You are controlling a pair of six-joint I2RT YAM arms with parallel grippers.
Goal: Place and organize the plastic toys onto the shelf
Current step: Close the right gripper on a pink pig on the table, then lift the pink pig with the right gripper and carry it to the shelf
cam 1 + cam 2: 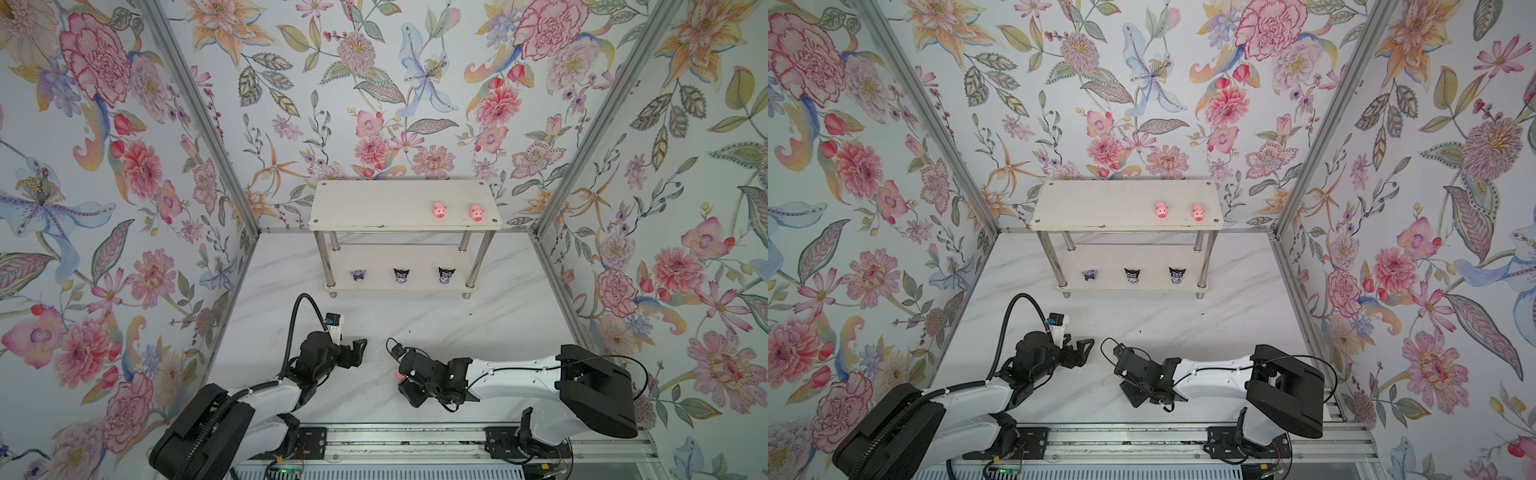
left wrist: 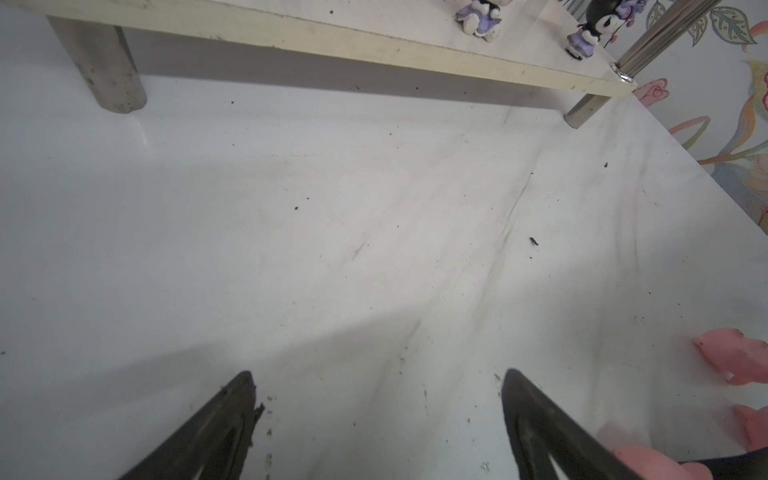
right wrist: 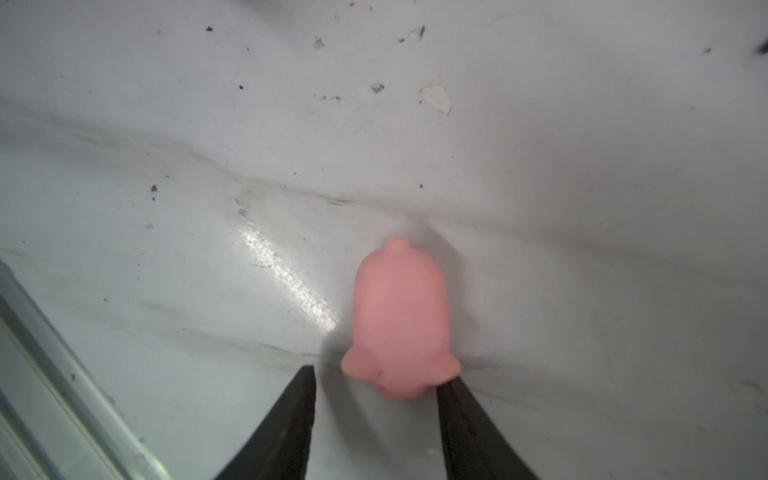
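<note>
While the right fingers (image 3: 286, 432) hung low over the counter (image 1: 457, 324), well in front of the shelf (image 1: 365, 203), you had them apart and clamped on nothing. The loose pig (image 3: 399, 320) lay on the counter with its head and ears just at their tips. Its long axis ran straight out from the fingers, tail end farthest from them, so the closing line crossed its narrow width. It sat off-centre: one ear was touching, or all but touching, one finger, while a clear gap showed on the other side. I judge that a short push forward along that axis, with a slight shift toward the touching side, would have set the body squarely between the fingers. Closing from where they stood risked pinching only the head and squirting the small toy out.

The left fingers (image 2: 536, 419) were spread wide with nothing between them, pointing toward the shelf's lower board. More pink pigs (image 2: 735, 365) lay on the counter just beside one left finger, in front of the shelf; the frame edge cut them off, so I could not count them.

On the shelf, two pigs (image 1: 439, 210) stood on the top board toward the right arm's end, and three purple figurines (image 1: 401, 275) lined the lower board. The right arm was plainly the nearer one to the loose pig — that pick was its to make.
</note>
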